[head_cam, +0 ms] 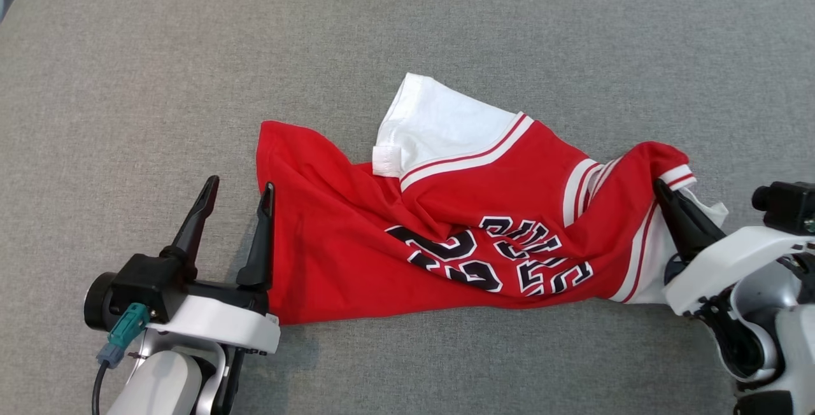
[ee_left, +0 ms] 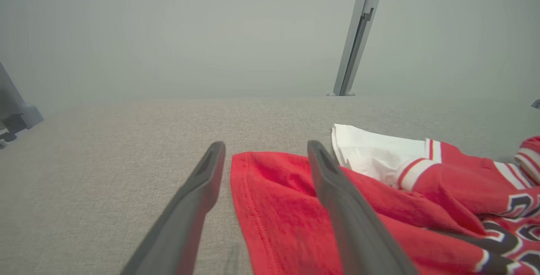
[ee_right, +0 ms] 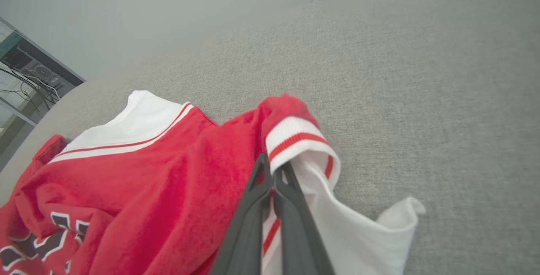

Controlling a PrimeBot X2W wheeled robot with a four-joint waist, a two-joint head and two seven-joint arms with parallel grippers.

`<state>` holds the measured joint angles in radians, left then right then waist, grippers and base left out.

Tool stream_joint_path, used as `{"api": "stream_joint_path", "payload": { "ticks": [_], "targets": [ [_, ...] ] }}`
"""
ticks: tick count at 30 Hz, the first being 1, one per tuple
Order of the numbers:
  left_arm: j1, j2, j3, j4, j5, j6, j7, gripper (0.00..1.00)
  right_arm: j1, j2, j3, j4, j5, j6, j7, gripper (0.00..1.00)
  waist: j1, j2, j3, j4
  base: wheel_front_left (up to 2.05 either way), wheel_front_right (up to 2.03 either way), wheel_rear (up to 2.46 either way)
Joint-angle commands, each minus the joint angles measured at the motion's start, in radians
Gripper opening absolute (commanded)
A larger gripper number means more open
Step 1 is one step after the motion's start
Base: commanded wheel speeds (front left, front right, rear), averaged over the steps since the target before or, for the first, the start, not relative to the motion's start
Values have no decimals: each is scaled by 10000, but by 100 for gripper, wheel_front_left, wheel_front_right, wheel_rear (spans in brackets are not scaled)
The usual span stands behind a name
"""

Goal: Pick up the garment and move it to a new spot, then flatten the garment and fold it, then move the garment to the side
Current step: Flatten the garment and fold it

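- The shirt [head_cam: 446,237], red with white sleeves and striped bands, lies crumpled on a grey pad [head_cam: 127,84], which is seen bare on every side of it.
- The right gripper [head_cam: 662,189] is closed tight at the shirt's right end, and cloth just under a striped band appears to be pinched between its fingers.
- The left gripper [head_cam: 240,183] is spread wide at the shirt's left edge. The stitched hem there is seen between its fingers, and nothing is held. Whether the cloth is touched cannot be told.
- The shirt is judged light, limp and soft. It is likely to sag and to drag folds along when lifted from one end, and breakage is not to be feared.
- Hold is best taken at stitched edges: the left hem corner and the ribbed bands, where the cloth is doubled and less likely to slip.
- A single thin layer is probably harder to keep pinched, so opposite ends should be gripped for flattening.
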<state>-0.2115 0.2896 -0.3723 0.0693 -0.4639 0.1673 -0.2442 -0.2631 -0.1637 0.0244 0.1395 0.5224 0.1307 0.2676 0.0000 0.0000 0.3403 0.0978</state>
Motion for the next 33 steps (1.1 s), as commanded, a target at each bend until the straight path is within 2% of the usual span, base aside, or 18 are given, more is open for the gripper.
{"api": "stream_joint_path", "payload": {
  "ticks": [1,2,3,4,9,15,21,24,33],
  "targets": [
    [-154,45,52,13,43,-35,-38,100,-208,-86,130,315,54,1,-393,0,0,0,2,-12,0,0,0],
    [-155,55,66,21,36,-20,-31,100,-284,-83,271,493,71,1,-668,30,0,0,-7,-34,0,0,0],
    [-148,64,90,33,36,4,-41,100,-358,-32,384,628,169,1,-913,68,0,0,-24,-70,0,0,0],
    [-137,81,103,40,43,28,-49,100,-395,-35,507,739,166,1,-1154,100,0,0,-52,-109,0,0,0],
    [19,150,268,-21,58,224,-96,100,-163,38,766,775,-142,1,-2821,100,0,0,-365,-412,0,0,0],
    [349,234,528,-203,71,487,-142,100,289,71,353,169,-828,1,-4206,100,0,0,-822,-731,0,0,0],
    [716,343,635,-336,84,649,-132,100,812,199,-147,-691,-2046,1,-4624,100,0,0,-1291,-871,0,0,0],
    [1003,412,627,-425,82,730,-82,100,1252,371,-306,-1181,-2557,1,-4454,100,0,0,-1603,-920,0,0,0],
    [2005,505,534,-861,27,1079,140,100,2504,620,-527,-2055,-3068,1,-3807,100,0,0,-2251,-981,0,0,0]
  ]
}}
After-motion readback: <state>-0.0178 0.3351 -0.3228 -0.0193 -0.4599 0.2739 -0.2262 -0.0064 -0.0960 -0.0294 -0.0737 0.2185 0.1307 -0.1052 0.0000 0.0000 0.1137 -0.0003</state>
